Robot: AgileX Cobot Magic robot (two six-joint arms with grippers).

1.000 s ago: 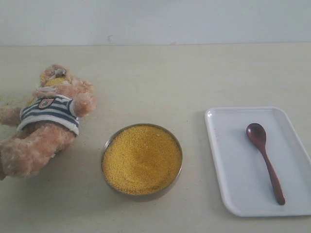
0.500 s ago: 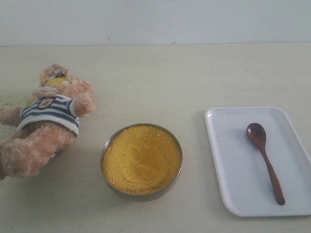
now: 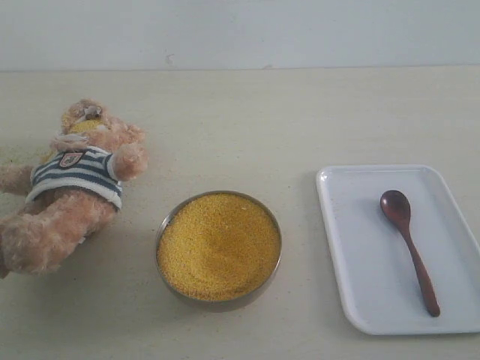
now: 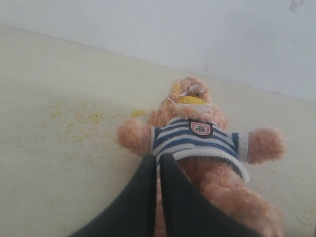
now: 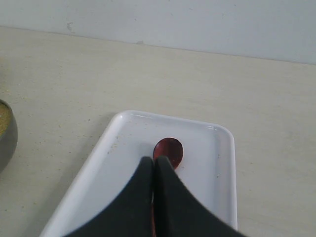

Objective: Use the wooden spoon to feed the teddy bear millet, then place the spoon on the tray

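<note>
The teddy bear (image 3: pixel 75 187) lies on its back at the table's left, with yellow grains in its hollowed face (image 3: pixel 86 126). The millet (image 3: pixel 217 244) fills the round metal bowl (image 3: pixel 160 232) at the centre front. The wooden spoon (image 3: pixel 407 240) lies on the white tray (image 3: pixel 360 247) at the right, its bowl pointing away. Neither gripper shows in the exterior view. My left gripper (image 4: pixel 158 157) is shut and empty, raised over the bear (image 4: pixel 197 143). My right gripper (image 5: pixel 153 160) is shut and empty, above the spoon (image 5: pixel 169 149) and tray (image 5: pixel 123 163).
Loose millet grains (image 4: pixel 84 118) are scattered on the table beside the bear's arm. The metal bowl's edge (image 5: pixel 6 136) shows in the right wrist view. A pale wall stands behind the table.
</note>
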